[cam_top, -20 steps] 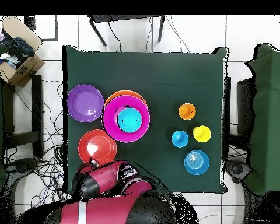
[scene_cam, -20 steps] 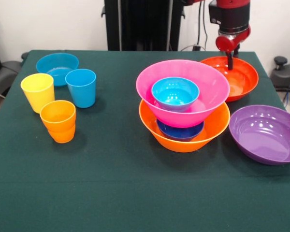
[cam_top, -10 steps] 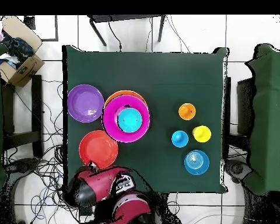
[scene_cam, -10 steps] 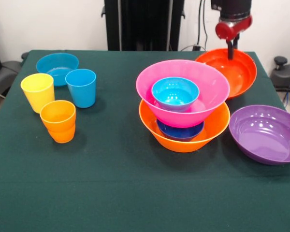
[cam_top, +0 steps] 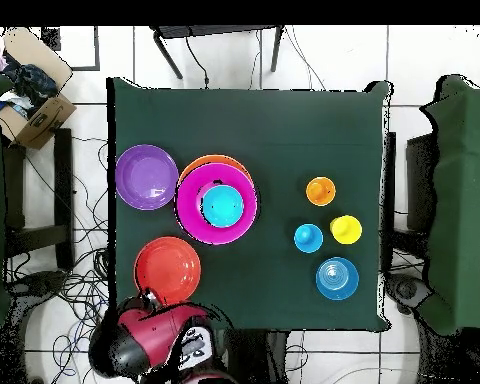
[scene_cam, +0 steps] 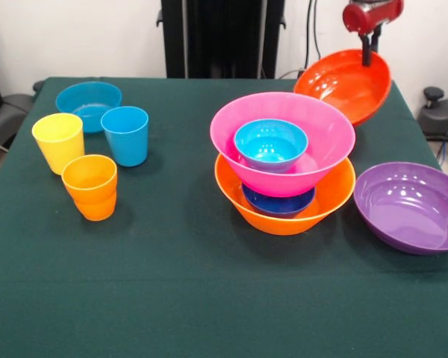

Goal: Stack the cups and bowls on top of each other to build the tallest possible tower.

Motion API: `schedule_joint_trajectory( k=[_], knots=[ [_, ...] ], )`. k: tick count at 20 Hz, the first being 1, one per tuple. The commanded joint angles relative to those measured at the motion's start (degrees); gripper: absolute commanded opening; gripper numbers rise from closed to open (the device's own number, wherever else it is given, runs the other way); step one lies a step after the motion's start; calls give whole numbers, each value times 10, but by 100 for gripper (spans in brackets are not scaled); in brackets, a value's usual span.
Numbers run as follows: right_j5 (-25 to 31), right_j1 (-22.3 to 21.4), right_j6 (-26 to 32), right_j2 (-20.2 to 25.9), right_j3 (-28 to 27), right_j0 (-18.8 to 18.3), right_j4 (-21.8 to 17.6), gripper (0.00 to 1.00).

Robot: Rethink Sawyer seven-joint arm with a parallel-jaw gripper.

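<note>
My gripper [scene_cam: 368, 54] is shut on the far rim of the wide red-orange bowl [scene_cam: 345, 83] and holds it tilted above the table's far right corner; it also shows in the overhead view [cam_top: 168, 269]. The tower stands at centre right: the large orange bowl [scene_cam: 284, 212] holds the small dark blue bowl [scene_cam: 278, 201], the large pink bowl [scene_cam: 284, 142] and the small teal bowl [scene_cam: 270, 144]. The wide purple bowl [scene_cam: 409, 206] lies at the right. At the left stand the yellow cup [scene_cam: 58, 142], the light blue cup [scene_cam: 125, 134], the orange cup [scene_cam: 90, 186] and the shallow light blue bowl [scene_cam: 88, 103].
The robot's black pedestal [scene_cam: 222, 37] stands behind the table's far edge. In the overhead view a cardboard box [cam_top: 32, 90] sits on a stand beside the table, and cables lie on the floor.
The gripper has risen almost straight up, lifting the red-orange bowl off the table by its rim and tilting it. Nothing else has moved.
</note>
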State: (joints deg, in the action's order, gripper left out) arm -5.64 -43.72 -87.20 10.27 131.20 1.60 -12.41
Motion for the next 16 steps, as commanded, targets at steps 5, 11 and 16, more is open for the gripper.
schedule_joint_trajectory(
  k=[5, 11, 16],
  knots=[
    [92, -72, -129, -21, 31, 42, 34, 0],
    [131, -111, -142, -49, 18, 69, 35, 0],
    [189, -174, -148, -55, 27, 77, 40, 0]
  ],
)
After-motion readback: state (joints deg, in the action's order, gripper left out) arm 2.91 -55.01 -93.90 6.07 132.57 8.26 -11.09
